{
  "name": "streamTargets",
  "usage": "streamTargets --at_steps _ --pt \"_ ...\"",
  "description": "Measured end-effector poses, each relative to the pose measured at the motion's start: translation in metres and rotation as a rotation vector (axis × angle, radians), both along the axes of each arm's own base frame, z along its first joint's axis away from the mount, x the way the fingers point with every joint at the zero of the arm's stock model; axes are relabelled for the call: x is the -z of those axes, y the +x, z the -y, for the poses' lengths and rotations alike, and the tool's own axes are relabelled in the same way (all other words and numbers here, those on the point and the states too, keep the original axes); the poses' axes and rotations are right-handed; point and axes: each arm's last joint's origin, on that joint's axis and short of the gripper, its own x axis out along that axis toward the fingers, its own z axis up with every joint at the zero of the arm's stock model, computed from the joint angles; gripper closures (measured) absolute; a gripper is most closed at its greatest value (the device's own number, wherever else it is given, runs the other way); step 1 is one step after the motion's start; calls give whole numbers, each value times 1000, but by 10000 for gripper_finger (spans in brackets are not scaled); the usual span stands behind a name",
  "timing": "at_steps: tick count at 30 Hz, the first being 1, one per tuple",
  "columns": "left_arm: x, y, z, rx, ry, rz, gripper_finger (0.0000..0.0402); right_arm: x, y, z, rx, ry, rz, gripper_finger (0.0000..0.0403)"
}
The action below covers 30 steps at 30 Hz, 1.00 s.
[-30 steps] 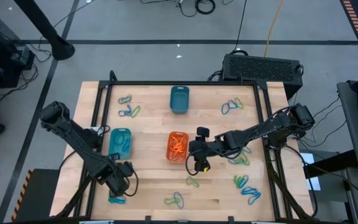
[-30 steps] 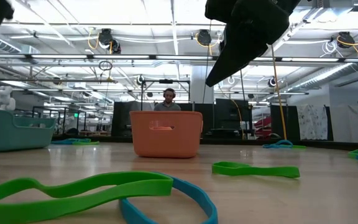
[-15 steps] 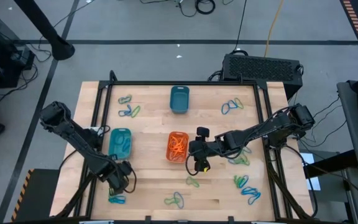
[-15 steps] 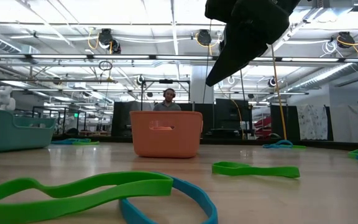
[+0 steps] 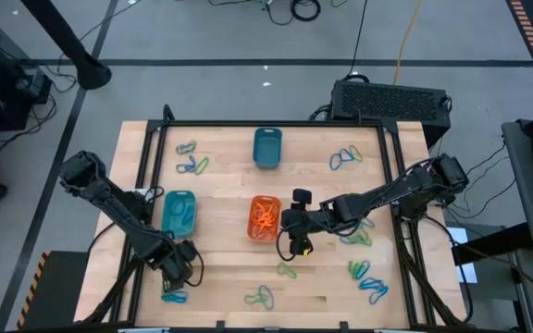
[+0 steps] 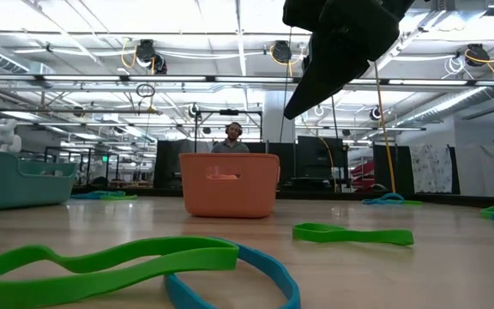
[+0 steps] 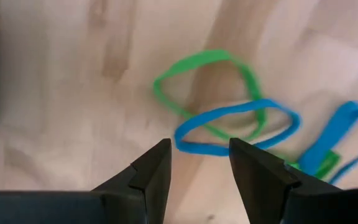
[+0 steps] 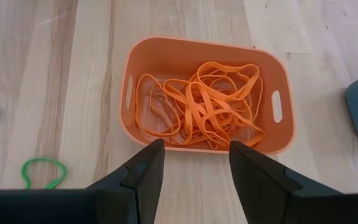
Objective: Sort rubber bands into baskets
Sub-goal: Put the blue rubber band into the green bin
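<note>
Since 1 second ago, only the left gripper (image 5: 176, 270) slid a little. Both claws are partly open, holding nothing. The orange basket (image 8: 207, 93) holds orange rubber bands (image 8: 197, 104).

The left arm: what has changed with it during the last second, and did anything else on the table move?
The left tool shifted slightly toward the table's left front corner, over the blue and green rubber bands there; it is open and holds nothing. The right tool stayed open beside the orange basket. No band or basket moved.
</note>
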Motion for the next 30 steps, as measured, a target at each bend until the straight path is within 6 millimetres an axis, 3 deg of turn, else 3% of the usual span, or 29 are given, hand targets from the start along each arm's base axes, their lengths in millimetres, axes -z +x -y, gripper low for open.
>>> streamTargets --at_steps 5,12,17,22,27,30 --pt "-16 15 11 69 -37 157 234 0 0 0 1 1 0 230" --pt "-29 54 27 175 -75 630 234 0 0 0 2 2 1 230" --pt "-3 94 26 250 -61 757 234 0 0 0 2 2 0 230" --pt "34 132 24 359 -43 726 234 0 0 0 0 0 0 230" --pt "34 169 22 444 10 773 234 0 0 0 0 0 -1 230" --pt "23 186 23 500 31 845 234 0 0 0 0 -2 -6 230"
